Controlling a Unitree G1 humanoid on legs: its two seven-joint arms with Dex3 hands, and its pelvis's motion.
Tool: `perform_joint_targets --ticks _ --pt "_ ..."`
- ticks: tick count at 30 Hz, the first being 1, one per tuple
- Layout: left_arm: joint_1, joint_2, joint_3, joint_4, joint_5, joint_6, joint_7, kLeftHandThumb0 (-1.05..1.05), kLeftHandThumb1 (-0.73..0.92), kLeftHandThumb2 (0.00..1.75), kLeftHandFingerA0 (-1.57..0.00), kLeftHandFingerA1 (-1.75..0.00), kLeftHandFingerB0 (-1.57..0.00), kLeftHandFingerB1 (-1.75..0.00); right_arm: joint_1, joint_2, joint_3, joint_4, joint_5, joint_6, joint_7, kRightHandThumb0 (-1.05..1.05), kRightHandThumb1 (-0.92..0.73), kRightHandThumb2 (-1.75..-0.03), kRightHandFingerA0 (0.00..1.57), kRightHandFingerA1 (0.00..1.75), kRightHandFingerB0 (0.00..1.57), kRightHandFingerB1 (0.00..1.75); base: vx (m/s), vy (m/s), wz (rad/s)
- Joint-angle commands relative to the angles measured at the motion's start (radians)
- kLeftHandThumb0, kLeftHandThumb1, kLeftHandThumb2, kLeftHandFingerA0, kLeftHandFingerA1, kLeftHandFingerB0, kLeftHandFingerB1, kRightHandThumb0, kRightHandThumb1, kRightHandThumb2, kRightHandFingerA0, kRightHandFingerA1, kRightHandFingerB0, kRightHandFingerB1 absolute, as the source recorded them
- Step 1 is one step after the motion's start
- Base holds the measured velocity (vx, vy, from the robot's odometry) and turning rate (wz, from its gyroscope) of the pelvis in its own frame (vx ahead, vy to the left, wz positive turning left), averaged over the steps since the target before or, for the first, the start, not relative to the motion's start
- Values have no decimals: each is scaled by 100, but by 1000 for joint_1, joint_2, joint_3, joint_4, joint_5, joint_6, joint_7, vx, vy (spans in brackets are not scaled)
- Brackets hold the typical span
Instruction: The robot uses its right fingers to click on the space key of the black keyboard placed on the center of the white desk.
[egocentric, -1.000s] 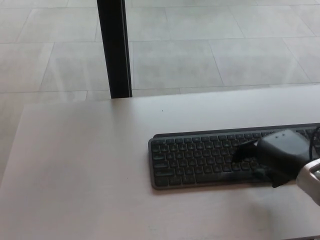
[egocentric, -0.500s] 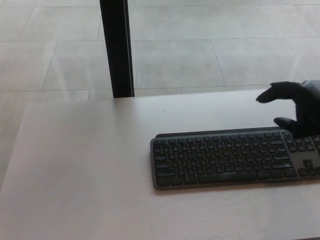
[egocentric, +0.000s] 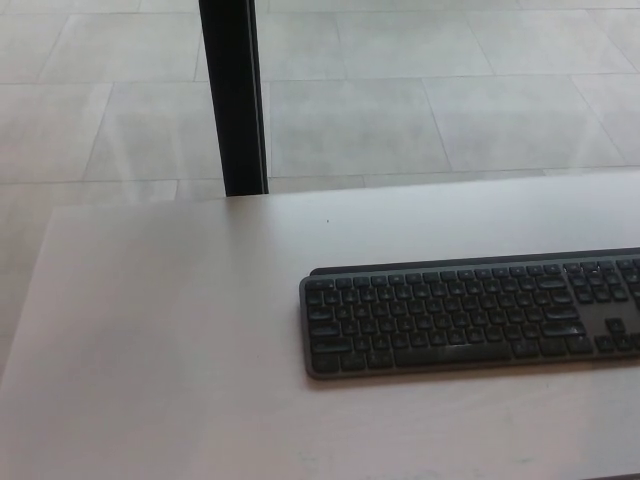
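The black keyboard (egocentric: 470, 317) lies flat on the white desk (egocentric: 170, 330), from the middle out past the right edge of the head view. Its long space key (egocentric: 463, 353) sits in the bottom row, uncovered. Neither of my hands shows in this view, and nothing touches the keys.
A black vertical post (egocentric: 233, 95) stands behind the desk's far edge at upper left. Pale floor tiles (egocentric: 420, 100) fill the background. The desk's far edge runs across the middle of the picture, and its left edge slants down at the far left.
My right hand was low over the keyboard's right part, then rose above its far right end, and has now left the view. The keyboard has stayed put.
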Motion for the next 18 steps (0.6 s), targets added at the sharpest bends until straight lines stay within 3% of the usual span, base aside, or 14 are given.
perform_joint_targets --ticks 1,3,4,6,7,8,11,12,14,17,18 --pt "35 23 23 7 -31 -35 -16 -54 58 58 -81 -70 -73 -59 291 2 -708 -39 558 295 -146 -54 -63 -59 102 77 60 60 0 0 0" --pt "35 22 26 6 -34 -32 -14 -54 58 58 -82 -71 -70 -58 302 41 -787 -13 630 286 -185 -52 -66 -60 98 74 56 64 0 0 0" --pt "36 22 23 5 -31 -31 -17 -55 60 58 -80 -71 -69 -58 302 58 -824 16 657 269 -220 -53 -65 -60 100 77 65 70 0 0 0" --pt "37 21 23 5 -32 -30 -27 -55 59 58 -79 -71 -68 -58 299 70 -873 52 692 284 -251 -55 -67 -60 96 73 64 72 0 0 0" --pt "38 20 21 3 -31 -33 -32 -55 60 58 -78 -70 -68 -59 300 80 -898 59 693 296 -293 -55 -67 -61 100 74 84 100 0 0 0" --pt "38 20 20 4 -29 -31 -27 -55 60 58 -80 -69 -68 -58 298 103 -937 76 731 285 -320 -53 -65 -62 98 80 97 113 0 0 0" --pt "45 17 30 4 -39 -39 -37 -55 60 58 -78 -70 -65 -58 312 140 -986 135 781 261 -306 -48 -64 -66 90 77 104 124 0 0 0" --pt "44 17 33 5 -42 -40 -37 -55 60 58 -78 -73 -65 -58 312 148 -995 139 783 273 -311 -49 -61 -65 93 74 102 111 0 0 0" --pt "41 17 30 3 -38 -35 -30 -56 61 58 -78 -71 -65 -59 314 187 -1016 115 800 286 -303 -44 -54 -74 95 80 112 131 0 0 0" --pt "43 18 28 5 -36 -35 -35 -56 62 59 -76 -69 -64 -58 302 213 -1032 128 800 273 -303 -45 -56 -69 93 79 104 139 0 0 0" --pt "47 19 25 4 -32 -32 -30 -56 62 59 -76 -72 -64 -58 285 218 -1041 134 799 286 -326 -50 -65 -65 86 74 91 142 0 0 0"
